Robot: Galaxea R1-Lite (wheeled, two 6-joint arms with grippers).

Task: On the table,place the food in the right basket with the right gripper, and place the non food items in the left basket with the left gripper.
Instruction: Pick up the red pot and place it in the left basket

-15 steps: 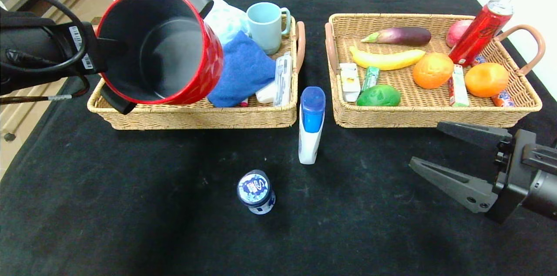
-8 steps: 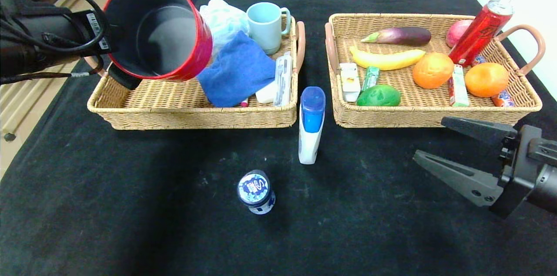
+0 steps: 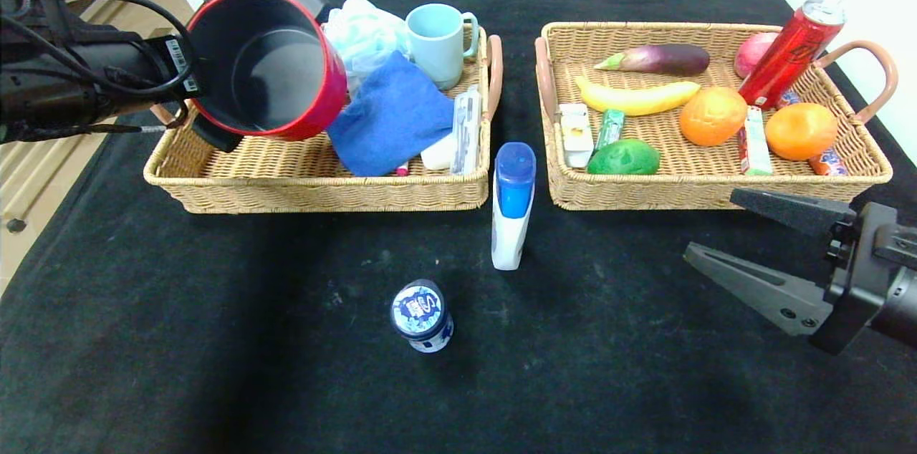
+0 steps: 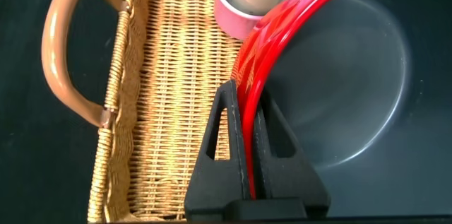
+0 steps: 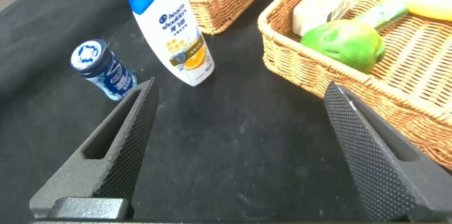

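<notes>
— What has moved since the earlier frame?
— The red pot (image 3: 269,64), clamped by its rim in the left tool (image 4: 248,155), has dropped lower over the left basket (image 3: 215,175) at its left end.
— And elsewhere?
— The white bottle (image 3: 511,207) and blue-and-white tub (image 3: 421,314) lie mid-bench; the right tool (image 3: 731,230) hovers wide open before the right basket (image 3: 716,189), holding nothing.
</notes>
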